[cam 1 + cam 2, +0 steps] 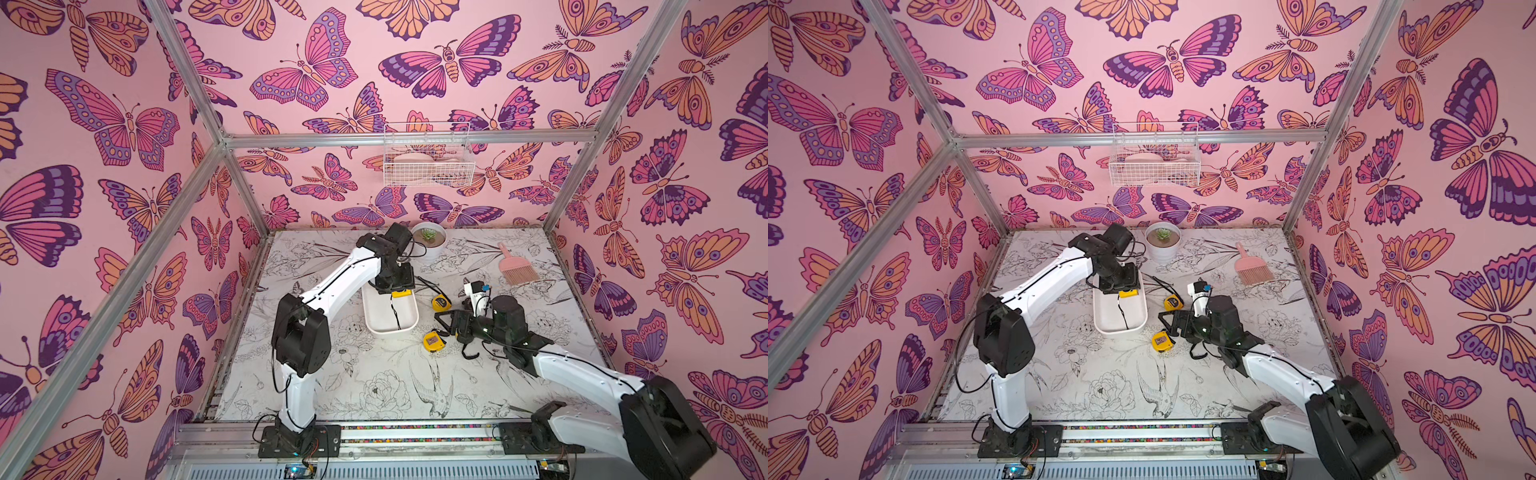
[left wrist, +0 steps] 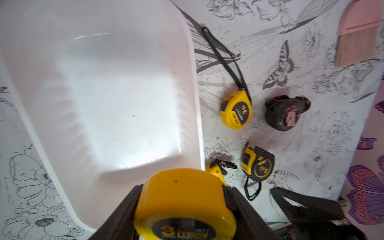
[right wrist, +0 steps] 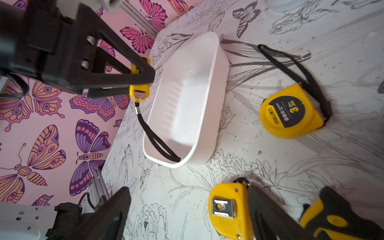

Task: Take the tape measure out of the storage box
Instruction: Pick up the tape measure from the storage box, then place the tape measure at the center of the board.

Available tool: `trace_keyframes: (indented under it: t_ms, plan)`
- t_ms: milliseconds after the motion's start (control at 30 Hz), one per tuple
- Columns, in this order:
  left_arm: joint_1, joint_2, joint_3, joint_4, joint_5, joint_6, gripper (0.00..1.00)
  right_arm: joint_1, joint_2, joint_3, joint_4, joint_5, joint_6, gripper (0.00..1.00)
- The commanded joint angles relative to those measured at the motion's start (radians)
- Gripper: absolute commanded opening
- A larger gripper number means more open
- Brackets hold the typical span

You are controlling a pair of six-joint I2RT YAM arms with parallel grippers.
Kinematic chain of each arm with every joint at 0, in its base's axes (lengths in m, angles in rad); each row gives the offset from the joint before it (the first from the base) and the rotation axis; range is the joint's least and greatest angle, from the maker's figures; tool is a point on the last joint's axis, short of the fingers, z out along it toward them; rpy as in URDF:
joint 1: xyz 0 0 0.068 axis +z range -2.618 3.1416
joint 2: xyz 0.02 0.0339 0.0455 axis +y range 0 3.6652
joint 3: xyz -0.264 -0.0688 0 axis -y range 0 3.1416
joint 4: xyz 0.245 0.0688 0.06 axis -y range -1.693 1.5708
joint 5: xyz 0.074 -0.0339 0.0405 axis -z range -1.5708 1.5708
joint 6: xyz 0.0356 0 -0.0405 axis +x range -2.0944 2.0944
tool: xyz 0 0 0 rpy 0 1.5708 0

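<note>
The left gripper [image 2: 184, 188] is clamping its fingers [image 2: 124, 207] on a yellow tape measure [image 1: 402, 294], holding it in the air over the far end of the storage box [image 1: 376, 318]. A black strap [image 3: 153, 137] is hanging from the tape measure down into the box, its loop end resting on the box's floor. The right gripper [image 3: 188, 190] is hovering low over the bench [image 1: 374, 395] just in front and to the right of the box, its fingers [image 3: 116, 207] spread wide and gripping nothing. One finger is sitting just beside a second tape measure [image 3: 226, 209] lying clip-side up. A third tape measure [image 3: 291, 112] is lying on the bench to the right of the box
</note>
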Motion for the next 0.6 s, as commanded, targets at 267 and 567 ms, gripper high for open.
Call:
trace_keyframes:
  t_ms: [267,567]
  plan:
    - [-0.005,0.003,-0.005,0.008,0.151,-0.117,0.36,0.062,0.167,0.132,0.255,-0.039,0.009,0.92]
    - [-0.023,-0.003,-0.011,0.039,0.171,-0.188,0.37,0.114,0.293,0.161,0.422,0.025,0.071,0.88]
